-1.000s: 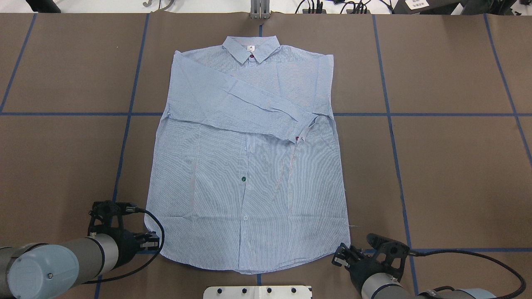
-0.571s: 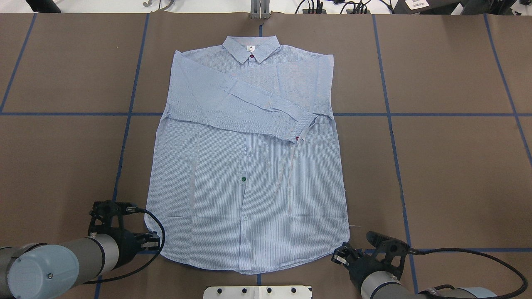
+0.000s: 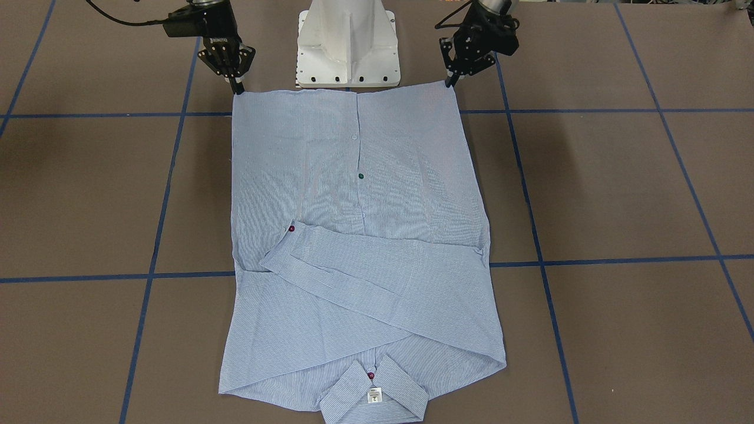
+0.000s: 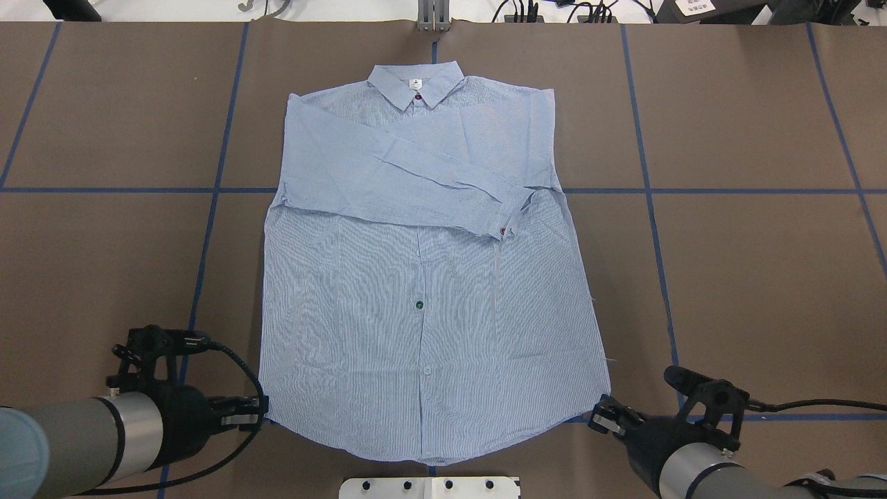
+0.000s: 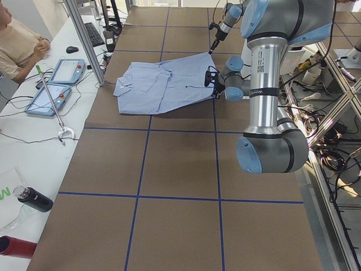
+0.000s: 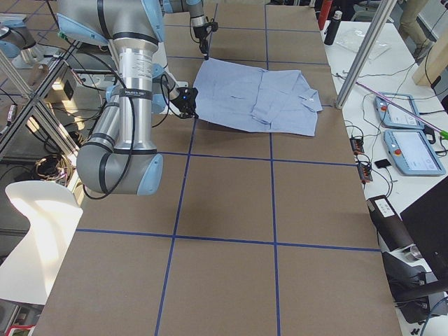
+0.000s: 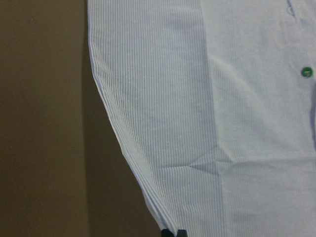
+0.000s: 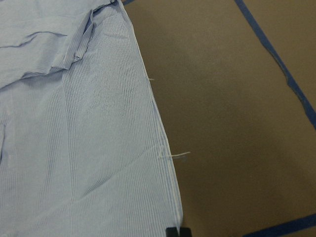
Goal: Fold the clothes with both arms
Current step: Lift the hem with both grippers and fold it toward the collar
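We've got the light blue-and-white striped button-up shirt (image 4: 423,291) front-up, its hem end lifted off the brown table with blue tape lines (image 4: 748,277). Its collar (image 4: 416,83) is at the far edge, and one sleeve (image 4: 416,184) lies folded across the chest. Our black left gripper (image 4: 258,410) is pinched onto one near hem corner, and the black right gripper (image 4: 600,414) is clamped on the other.

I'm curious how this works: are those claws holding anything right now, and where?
Yes, the shirt. The left gripper pinches one bottom hem corner and the right gripper pinches the other.
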